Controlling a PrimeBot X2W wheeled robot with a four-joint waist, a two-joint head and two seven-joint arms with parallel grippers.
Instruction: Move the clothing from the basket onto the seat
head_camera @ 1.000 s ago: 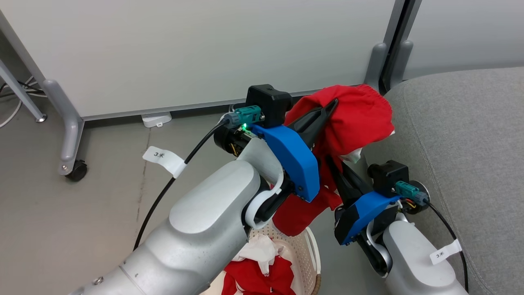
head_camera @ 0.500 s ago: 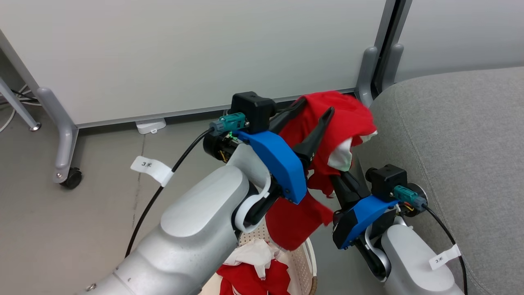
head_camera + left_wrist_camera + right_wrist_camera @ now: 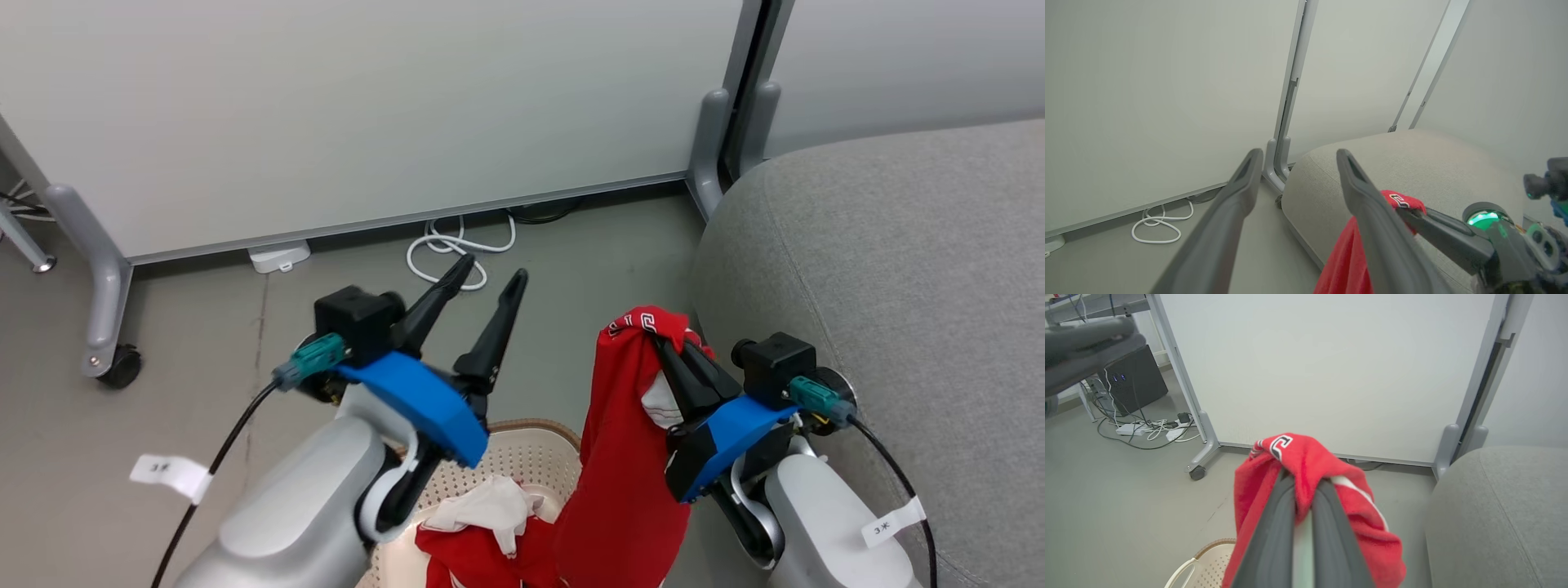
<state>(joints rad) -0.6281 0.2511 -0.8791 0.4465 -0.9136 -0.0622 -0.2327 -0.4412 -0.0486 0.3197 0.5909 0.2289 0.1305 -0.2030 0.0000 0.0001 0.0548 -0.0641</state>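
Note:
A red garment of the clothing (image 3: 624,474) hangs from my right gripper (image 3: 676,353), which is shut on its top edge beside the seat (image 3: 898,269), a big grey sofa cushion. The right wrist view has the red fabric (image 3: 1306,457) bunched over the shut fingertips (image 3: 1286,486). My left gripper (image 3: 491,273) stands open and empty, left of the garment and above the basket (image 3: 531,429). In the left wrist view its fingers (image 3: 1249,163) spread wide, with the garment (image 3: 1345,261) and seat (image 3: 1412,163) beyond. More red and white clothing (image 3: 465,559) lies in the basket.
White partition panels on grey feet stand behind, one foot with a caster (image 3: 122,367). A coiled white cable (image 3: 457,245) and a small white box (image 3: 277,255) lie on the floor by the panel. A black box (image 3: 1133,375) with cables sits far left.
My left gripper has opened, let go of the red garment and drawn back to the left. The garment has dropped and now hangs from the right gripper alone. The camera has shifted.

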